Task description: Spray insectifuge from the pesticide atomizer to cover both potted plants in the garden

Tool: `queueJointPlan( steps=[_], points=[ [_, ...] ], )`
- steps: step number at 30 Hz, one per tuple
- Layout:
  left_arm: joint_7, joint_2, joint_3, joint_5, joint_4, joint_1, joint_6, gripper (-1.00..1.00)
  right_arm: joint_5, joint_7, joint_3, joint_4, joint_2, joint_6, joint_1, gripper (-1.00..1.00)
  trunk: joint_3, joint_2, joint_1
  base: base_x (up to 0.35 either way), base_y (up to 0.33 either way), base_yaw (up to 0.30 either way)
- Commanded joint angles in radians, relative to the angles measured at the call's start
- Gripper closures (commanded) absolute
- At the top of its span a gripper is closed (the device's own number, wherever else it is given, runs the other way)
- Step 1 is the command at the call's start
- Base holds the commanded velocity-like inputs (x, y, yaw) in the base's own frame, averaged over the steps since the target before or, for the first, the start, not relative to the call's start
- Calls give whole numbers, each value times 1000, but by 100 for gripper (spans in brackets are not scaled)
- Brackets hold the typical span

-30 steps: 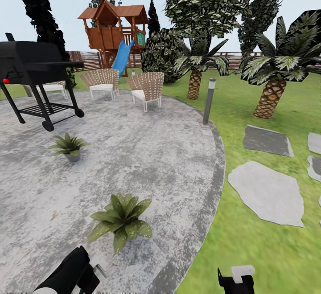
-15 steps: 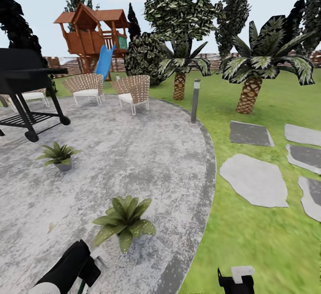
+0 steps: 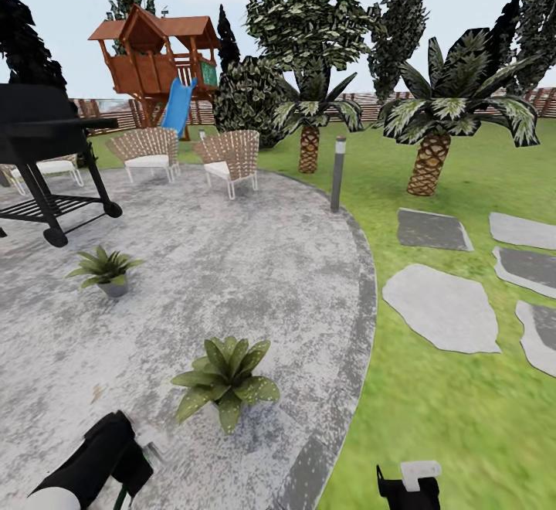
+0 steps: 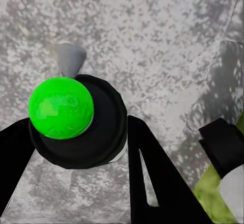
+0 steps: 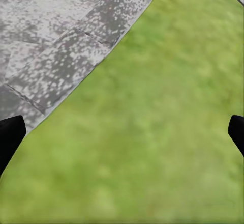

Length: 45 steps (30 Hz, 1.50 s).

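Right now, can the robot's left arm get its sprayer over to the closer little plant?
Probably yes. The left gripper, shut on the pesticide atomizer, sits low beside the nearer potted plant, with nothing but bare paving between them. The farther potted plant looks too far away.

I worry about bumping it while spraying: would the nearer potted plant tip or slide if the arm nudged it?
Probably slides or tips easily: the nearer potted plant spreads broad leaves far wider than its base, and its pot is hidden beneath them. It stands loose on the smooth paving. The leaves look likely to flex first.
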Motion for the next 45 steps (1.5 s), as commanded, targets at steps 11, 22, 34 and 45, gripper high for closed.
queueJointPlan(
  steps=[11,22,34,45],
  points=[
    [-127,101,7,-55,-1,-149,15,100,11,-4,-7,2,0,-2,-1,-100,-1,0,0,0,0,0],
    [-212,87,3,-56,0,-199,16,100,11,-4,-7,1,0,-2,-1,-100,-1,0,0,0,0,-9],
    [-256,85,4,-54,-1,-203,16,100,11,-4,-7,2,0,-2,-1,-100,-1,0,0,50,234,-277],
    [-279,86,-45,-58,-2,-201,14,100,12,-3,-6,1,0,-3,-1,-100,-1,0,0,168,302,-79]
  ],
)
